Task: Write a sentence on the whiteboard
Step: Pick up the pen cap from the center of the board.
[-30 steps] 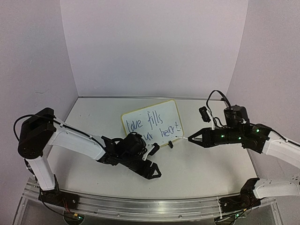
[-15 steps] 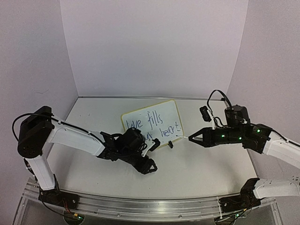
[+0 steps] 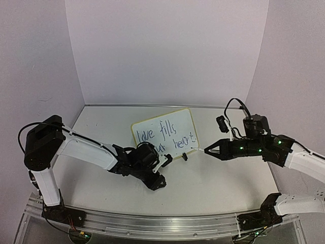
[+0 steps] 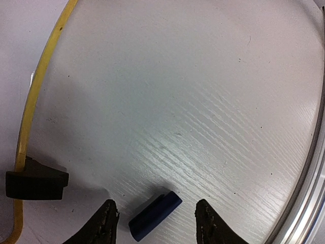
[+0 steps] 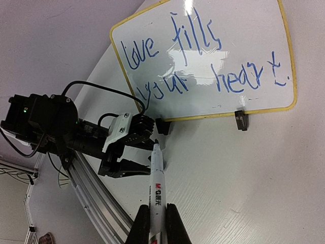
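The whiteboard (image 3: 179, 122) stands tilted at the table's middle on two black clip feet (image 5: 241, 121). The blue sentence (image 5: 195, 33) reads "love fills your heart" in two lines. My right gripper (image 5: 157, 213) is shut on a white marker (image 5: 158, 178). The marker is uncapped, its tip pointing left just off the board's lower right corner (image 3: 195, 149). My left gripper (image 4: 156, 206) is low over the table in front of the board. Its jaws stand open on either side of a dark blue cap (image 4: 155, 216) lying flat, touching neither finger.
A pale-yellow board rim (image 4: 38, 86) and one clip foot (image 4: 35, 184) lie close on the left of my left gripper. An aluminium rail (image 3: 152, 223) runs along the near table edge. White walls enclose the back and both sides.
The left gripper has shifted a little left and back toward the board, and its jaws have narrowed around the cap. The right arm and marker have not moved.
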Robot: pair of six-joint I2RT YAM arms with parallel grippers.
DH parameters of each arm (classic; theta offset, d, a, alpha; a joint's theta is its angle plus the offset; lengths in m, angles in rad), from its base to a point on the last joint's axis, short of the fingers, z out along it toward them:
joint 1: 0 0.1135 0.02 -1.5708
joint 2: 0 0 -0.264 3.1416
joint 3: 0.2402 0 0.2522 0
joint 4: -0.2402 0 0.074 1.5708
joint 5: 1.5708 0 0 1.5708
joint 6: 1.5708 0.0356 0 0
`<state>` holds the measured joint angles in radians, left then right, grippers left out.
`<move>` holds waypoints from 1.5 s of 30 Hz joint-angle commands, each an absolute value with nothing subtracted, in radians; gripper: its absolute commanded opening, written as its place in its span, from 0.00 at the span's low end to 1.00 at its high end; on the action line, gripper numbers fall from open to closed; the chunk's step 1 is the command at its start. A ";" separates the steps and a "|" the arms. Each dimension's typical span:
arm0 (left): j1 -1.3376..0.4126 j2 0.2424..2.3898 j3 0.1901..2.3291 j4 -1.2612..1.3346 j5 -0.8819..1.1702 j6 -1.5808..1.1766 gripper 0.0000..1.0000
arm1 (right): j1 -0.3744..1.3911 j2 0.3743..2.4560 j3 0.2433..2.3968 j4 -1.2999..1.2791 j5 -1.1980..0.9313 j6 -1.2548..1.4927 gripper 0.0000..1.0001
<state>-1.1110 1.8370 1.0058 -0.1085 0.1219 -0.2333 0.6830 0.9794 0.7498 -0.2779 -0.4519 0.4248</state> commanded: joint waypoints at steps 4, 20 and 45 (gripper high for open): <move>-1.114 1.865 1.014 -0.127 0.092 -0.200 0.52 | 0.681 0.967 0.744 -0.259 -0.434 0.431 0.00; -1.164 1.865 1.001 -0.171 0.059 -0.223 0.40 | 0.681 0.973 0.735 -0.258 -0.425 0.432 0.00; -1.197 1.811 0.931 -0.207 0.057 -0.219 0.01 | 0.682 0.998 0.724 -0.276 -0.453 0.452 0.00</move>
